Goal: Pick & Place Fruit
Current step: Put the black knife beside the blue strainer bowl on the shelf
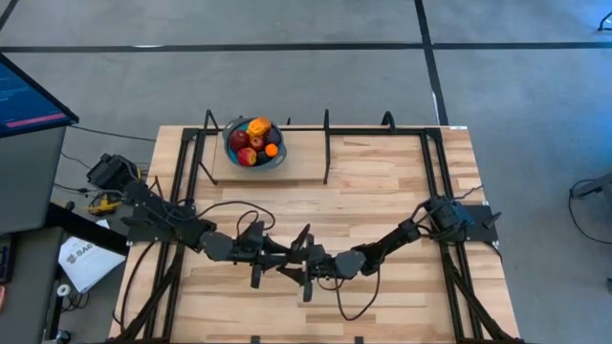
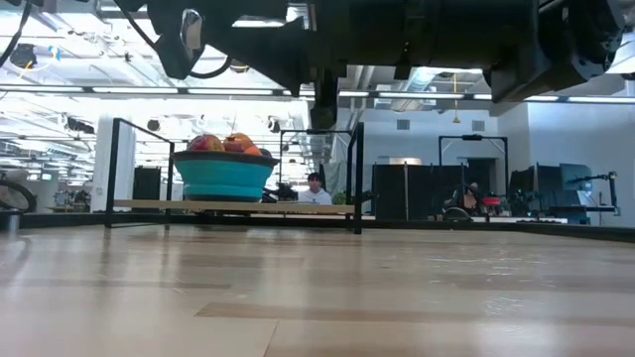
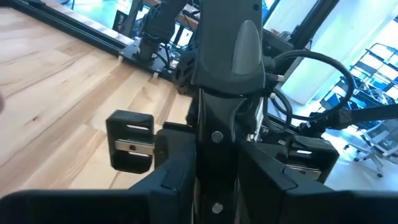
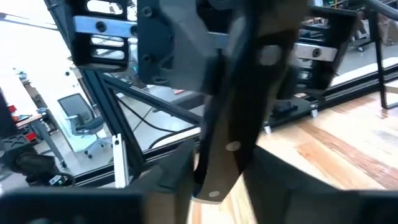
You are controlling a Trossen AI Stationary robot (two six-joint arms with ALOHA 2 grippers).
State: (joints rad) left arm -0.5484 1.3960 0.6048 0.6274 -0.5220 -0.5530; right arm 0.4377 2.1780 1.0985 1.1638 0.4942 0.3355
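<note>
The fruit (image 1: 254, 139) sits piled in the round blue bowl (image 1: 232, 153) at the back of the tabletop (image 1: 382, 191), left of centre. I can make out red, orange, yellow and dark pieces heaped together. From table height the fruit (image 2: 223, 144) rises just above the rim of the bowl (image 2: 223, 177). None of it lies loose on the wood.

Both arms are well apart from the bowl, meeting nose to nose at the front centre of the tabletop. The left gripper (image 1: 277, 256) comes in from the left, and its wrist camera shows its jaws part open, with nothing held between its two fingers. The right gripper (image 1: 308, 263) comes in from the right, just beside the left one. The riveted body of the left gripper slants across its wrist view, but I cannot tell whether this gripper is clamped on it. Beyond the tabletop a person (image 2: 316, 188) sits in the room.
</note>
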